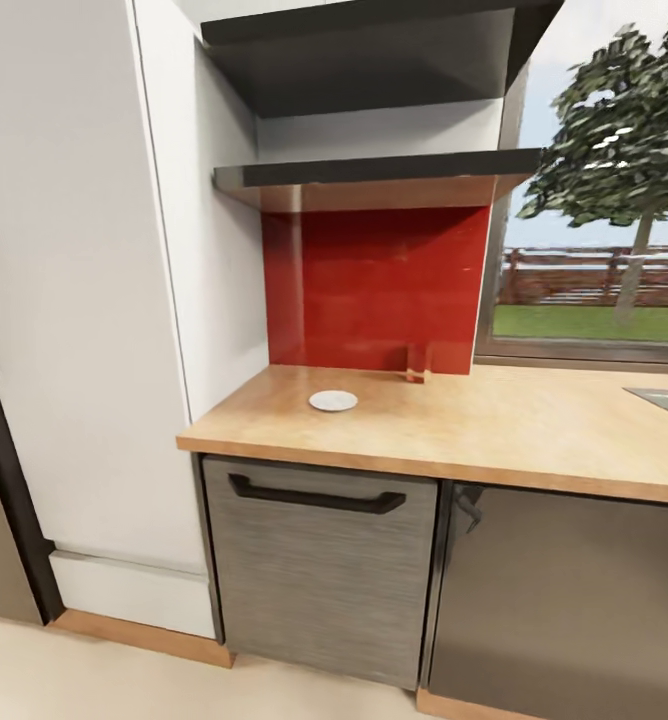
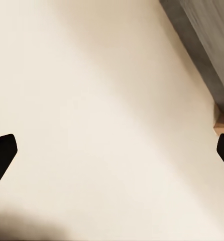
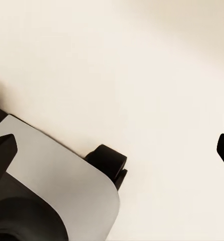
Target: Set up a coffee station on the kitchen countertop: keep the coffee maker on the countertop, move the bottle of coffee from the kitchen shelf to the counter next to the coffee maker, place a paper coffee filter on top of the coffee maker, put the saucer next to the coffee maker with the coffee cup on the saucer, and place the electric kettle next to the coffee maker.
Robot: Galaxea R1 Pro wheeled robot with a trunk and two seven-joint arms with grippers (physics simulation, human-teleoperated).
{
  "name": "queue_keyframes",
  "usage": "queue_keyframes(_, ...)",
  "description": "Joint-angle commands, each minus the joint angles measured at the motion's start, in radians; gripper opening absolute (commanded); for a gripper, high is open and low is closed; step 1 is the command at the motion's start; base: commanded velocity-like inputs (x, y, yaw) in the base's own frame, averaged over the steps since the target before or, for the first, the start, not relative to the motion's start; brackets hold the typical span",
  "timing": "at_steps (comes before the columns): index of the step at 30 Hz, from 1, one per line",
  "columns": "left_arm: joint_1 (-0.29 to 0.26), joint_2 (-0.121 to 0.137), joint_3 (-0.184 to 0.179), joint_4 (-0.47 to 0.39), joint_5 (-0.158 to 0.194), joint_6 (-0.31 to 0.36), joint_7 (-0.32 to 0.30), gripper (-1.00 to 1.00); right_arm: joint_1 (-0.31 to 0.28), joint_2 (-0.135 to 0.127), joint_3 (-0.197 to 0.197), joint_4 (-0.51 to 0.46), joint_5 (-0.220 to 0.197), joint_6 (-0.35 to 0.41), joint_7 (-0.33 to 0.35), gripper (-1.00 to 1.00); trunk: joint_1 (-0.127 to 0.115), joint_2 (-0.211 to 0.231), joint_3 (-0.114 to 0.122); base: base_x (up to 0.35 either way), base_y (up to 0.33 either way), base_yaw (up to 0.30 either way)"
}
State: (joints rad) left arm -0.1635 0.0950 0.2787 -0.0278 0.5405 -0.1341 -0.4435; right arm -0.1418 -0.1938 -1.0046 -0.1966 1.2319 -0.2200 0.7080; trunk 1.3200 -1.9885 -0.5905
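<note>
The kitchen countertop (image 1: 514, 425), light wood over dark grey fronts, runs across the middle of the head view. A small round white saucer (image 1: 332, 401) lies flat on it near its left end, with nothing on it. Above, the thin dark grey kitchen shelf (image 1: 374, 172) juts from the wall over a red backsplash; its top side is hidden from this low angle. My left gripper (image 2: 112, 155) hangs open over the pale floor, close to a cabinet's foot. My right gripper (image 3: 112, 153) is open too, above the floor beside my own base. Neither holds anything.
A small brown object (image 1: 417, 375) stands against the red backsplash (image 1: 374, 290). A sink corner (image 1: 666, 400) shows at the right, under a window (image 1: 594, 250). A white wall (image 1: 84, 300) bounds the counter's left end. A grey drawer front with a black handle (image 1: 314, 495) sits below. My base wheel (image 3: 108, 161) rests on the floor.
</note>
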Motion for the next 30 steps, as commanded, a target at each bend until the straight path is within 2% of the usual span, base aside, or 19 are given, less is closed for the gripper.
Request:
queue_keyframes(1, -0.001, 0.0, 0.008, 0.002, -0.005, -0.002, -0.004, 1.0, -0.001, 0.0, -0.008, -0.001, 0.011, -0.006, 0.004, 1.0, 0.0, -0.001, -0.001, 0.176, 0.281, -0.198)
queue_keyframes(11, -0.001, 0.0, 0.008, 0.002, -0.005, -0.002, -0.006, 1.0, -0.001, 0.0, -0.008, -0.001, 0.011, -0.006, 0.004, 1.0, 0.0, -0.001, -0.001, 0.086, 0.178, -0.207)
queue_keyframes(24, -0.001, 0.0, 0.008, 0.002, -0.005, -0.002, -0.006, 1.0, -0.001, 0.0, -0.008, -0.001, 0.011, -0.004, 0.004, 1.0, 0.0, -0.001, -0.001, -0.006, 0.296, -0.016)
queue_keyframes(30, -0.001, 0.0, 0.007, 0.0, -0.005, -0.002, -0.007, 1.0, -0.001, -0.005, -0.01, -0.003, 0.008, -0.002, 0.0, 1.0, 0.0, -0.001, -0.001, -0.016, 0.084, 0.0)
